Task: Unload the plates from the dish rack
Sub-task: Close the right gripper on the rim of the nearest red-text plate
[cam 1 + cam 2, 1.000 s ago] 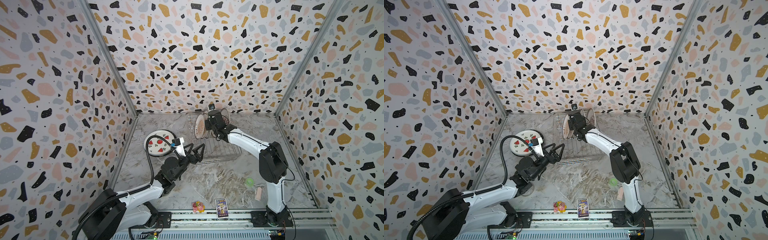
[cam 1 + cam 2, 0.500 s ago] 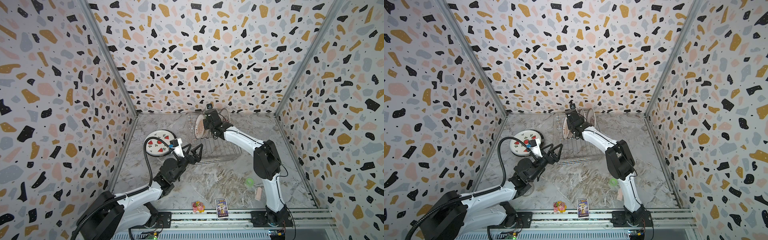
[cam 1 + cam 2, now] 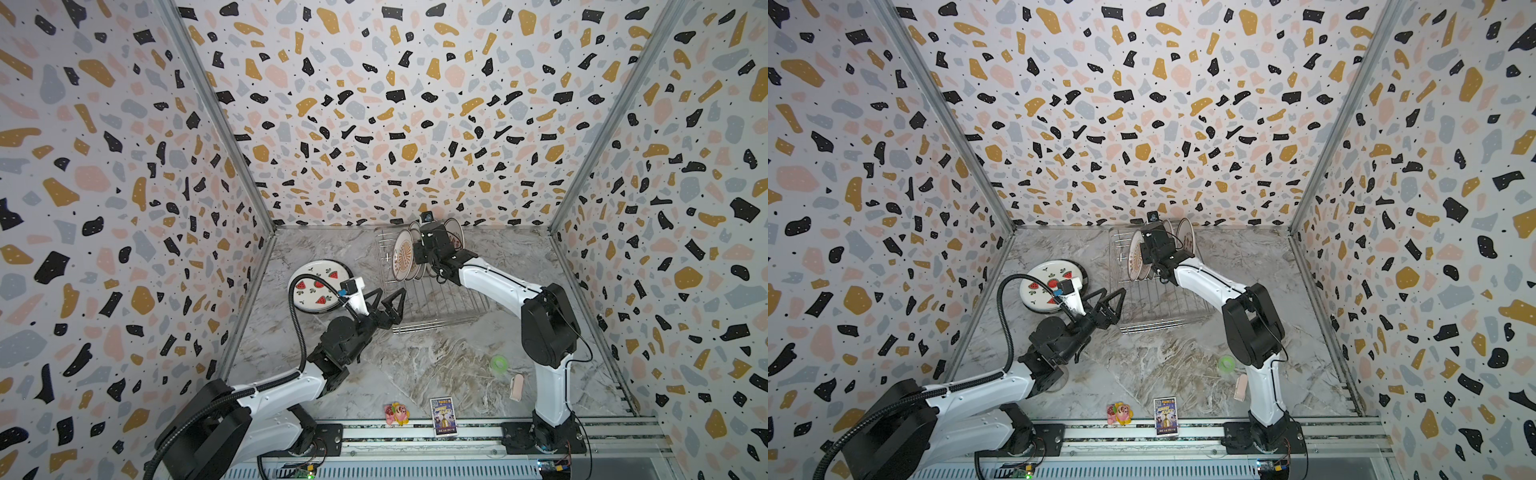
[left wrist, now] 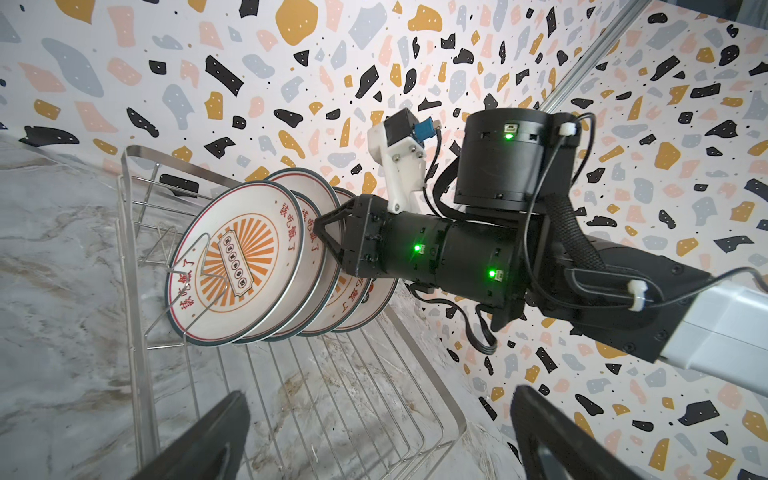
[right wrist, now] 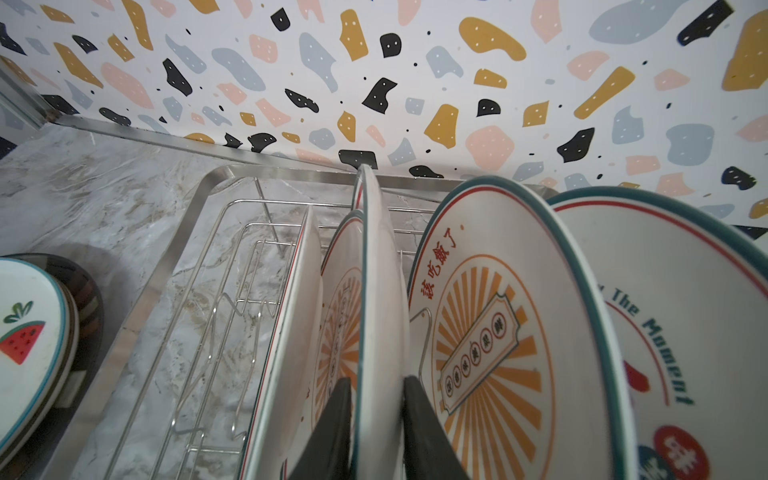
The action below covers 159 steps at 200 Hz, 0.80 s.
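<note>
Right tool (image 5: pixel 376 384) straddles racked plate (image 5: pixel 379 270) rim, grip unclear; left tool (image 3: pixel 391 291) spread.

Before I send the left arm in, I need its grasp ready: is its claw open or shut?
Open: the left claw has its fingers wide apart, holding nothing.

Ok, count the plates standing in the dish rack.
5 in the dish rack: white-sided plate, sunburst plate, plate straddled by the right gripper, second sunburst plate, lettered plate. More may hide.
</note>
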Each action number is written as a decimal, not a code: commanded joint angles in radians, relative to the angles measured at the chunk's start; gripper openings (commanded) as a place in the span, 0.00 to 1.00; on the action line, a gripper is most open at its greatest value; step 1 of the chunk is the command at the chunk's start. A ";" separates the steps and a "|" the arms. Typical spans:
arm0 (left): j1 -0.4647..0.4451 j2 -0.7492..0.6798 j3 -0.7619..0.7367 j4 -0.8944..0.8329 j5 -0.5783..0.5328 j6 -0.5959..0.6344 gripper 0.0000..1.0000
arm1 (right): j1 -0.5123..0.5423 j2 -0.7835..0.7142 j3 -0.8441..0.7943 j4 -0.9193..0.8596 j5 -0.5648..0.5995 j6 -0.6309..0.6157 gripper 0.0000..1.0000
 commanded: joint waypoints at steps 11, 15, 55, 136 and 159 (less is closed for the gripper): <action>-0.004 -0.002 -0.013 0.066 -0.008 0.004 1.00 | -0.012 -0.080 -0.018 0.021 -0.003 0.009 0.30; -0.004 -0.004 -0.014 0.066 -0.009 0.004 1.00 | -0.012 -0.081 -0.019 0.020 -0.001 0.009 0.30; -0.003 -0.007 -0.025 0.069 -0.015 0.003 1.00 | -0.014 -0.072 -0.025 0.011 0.045 0.007 0.22; -0.003 -0.021 -0.036 0.076 -0.015 0.000 1.00 | 0.009 0.082 0.115 -0.089 0.158 -0.013 0.21; -0.004 -0.042 -0.044 0.068 -0.021 0.004 1.00 | 0.010 0.129 0.172 -0.121 0.158 -0.016 0.23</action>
